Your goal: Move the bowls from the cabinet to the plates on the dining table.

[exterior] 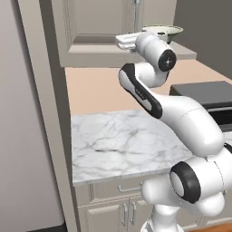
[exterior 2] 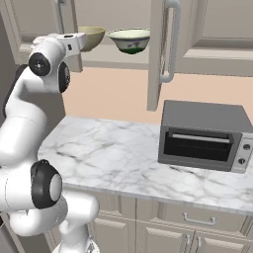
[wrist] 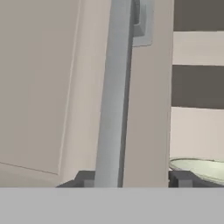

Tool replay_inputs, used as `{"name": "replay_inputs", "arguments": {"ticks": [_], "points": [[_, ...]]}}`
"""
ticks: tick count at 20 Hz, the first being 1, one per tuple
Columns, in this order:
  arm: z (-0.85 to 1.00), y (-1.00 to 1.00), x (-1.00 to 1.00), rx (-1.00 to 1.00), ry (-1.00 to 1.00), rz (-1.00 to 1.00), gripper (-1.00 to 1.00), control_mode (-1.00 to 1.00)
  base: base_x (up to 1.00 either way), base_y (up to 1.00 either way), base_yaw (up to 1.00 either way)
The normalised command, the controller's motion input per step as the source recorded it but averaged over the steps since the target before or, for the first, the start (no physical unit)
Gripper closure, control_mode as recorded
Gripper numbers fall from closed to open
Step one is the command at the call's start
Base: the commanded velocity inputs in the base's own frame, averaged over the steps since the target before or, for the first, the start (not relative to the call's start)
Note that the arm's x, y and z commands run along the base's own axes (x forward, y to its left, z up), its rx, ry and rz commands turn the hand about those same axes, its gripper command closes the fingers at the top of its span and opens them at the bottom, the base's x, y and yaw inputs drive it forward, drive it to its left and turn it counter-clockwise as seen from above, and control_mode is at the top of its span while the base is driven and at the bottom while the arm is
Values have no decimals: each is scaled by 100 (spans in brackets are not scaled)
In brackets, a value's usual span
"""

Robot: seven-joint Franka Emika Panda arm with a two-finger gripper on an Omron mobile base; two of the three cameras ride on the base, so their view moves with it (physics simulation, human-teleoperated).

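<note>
Two bowls stand on the open cabinet's shelf (exterior 2: 113, 62): an olive bowl (exterior 2: 93, 35) on the left and a cream bowl with a dark green base (exterior 2: 130, 40) beside it. A bowl rim (exterior: 164, 30) shows behind my wrist. My gripper (exterior 2: 79, 43) is raised to shelf height, just left of the olive bowl. Its fingers stand apart and open in the hand view (wrist: 132, 178), facing the edge of the left cabinet door (wrist: 146, 109) and its long metal handle (wrist: 113, 96). A pale bowl rim (wrist: 197, 168) lies just right of the right fingertip (wrist: 179, 178). The plates and dining table are out of view.
The right cabinet door (exterior 2: 157, 54) hangs open toward me, handle (exterior 2: 170, 44) outward. The left door (exterior: 90, 27) reaches my hand. Below lies a sinkless marble counter (exterior 2: 113, 153) with a grey toaster oven (exterior 2: 205, 133) on its right, and drawers (exterior 2: 197, 220) underneath.
</note>
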Motion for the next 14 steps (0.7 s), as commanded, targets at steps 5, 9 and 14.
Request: {"name": "replay_inputs", "arguments": {"ticks": [5, 9, 14], "points": [[1, 60, -100, -7, -29, -5, 100, -100, 0, 0, 0], [0, 57, -100, -6, -27, -5, 100, -100, 0, 0, 0], [1, 72, -100, -6, -25, -6, 100, -100, 0, 0, 0]]}}
